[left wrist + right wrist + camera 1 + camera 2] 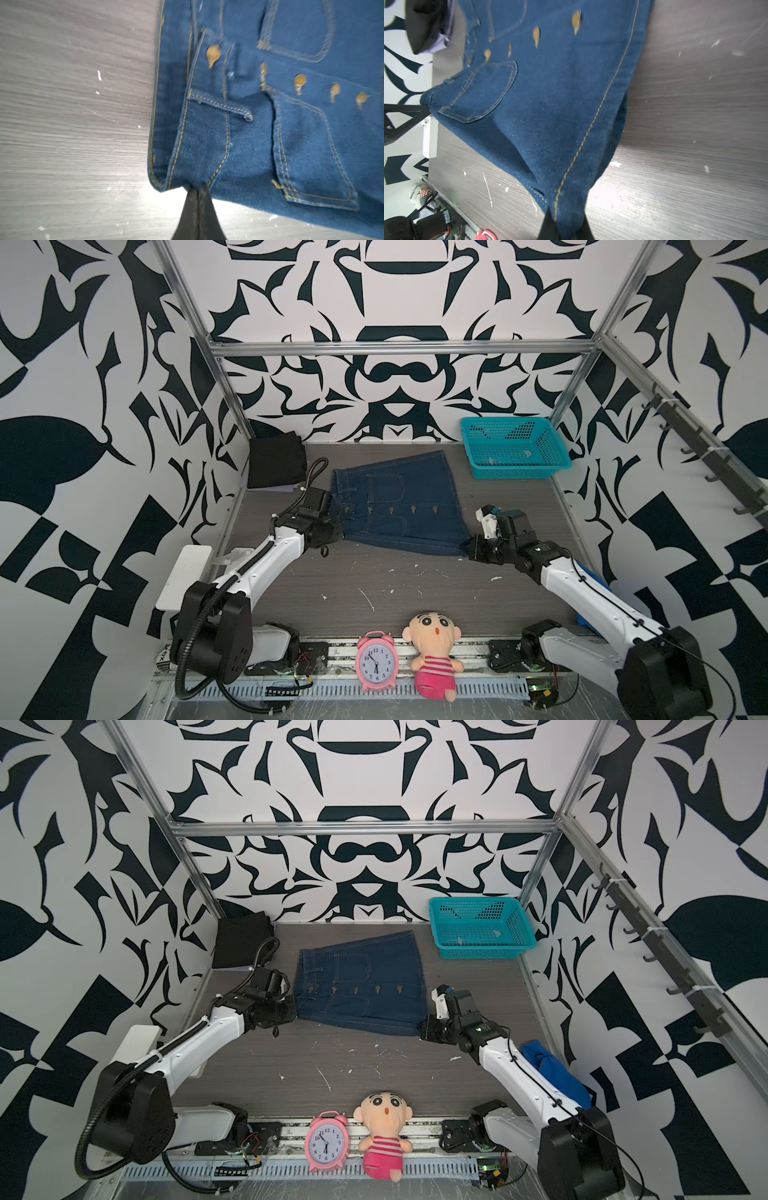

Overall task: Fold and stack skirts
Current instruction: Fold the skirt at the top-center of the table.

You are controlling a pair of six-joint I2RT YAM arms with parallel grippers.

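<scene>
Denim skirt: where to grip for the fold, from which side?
Its two near corners, coming from the robot's side: the skirt lies flat, waistband left, hem right. Left gripper is pinched on the waistband corner, right gripper on the hem corner.

The left arm [266, 556] extends forward and inward from its base, forearm low, wrist pitched downward. Left end effector [198, 193]: jaws closed together, pinching the near waistband corner of the denim skirt [270, 135]. The right arm [582, 593] takes a mirrored pose and reaches inward. Right end effector [565, 226]: jaws clamped on the near hem corner of the same garment.
</scene>
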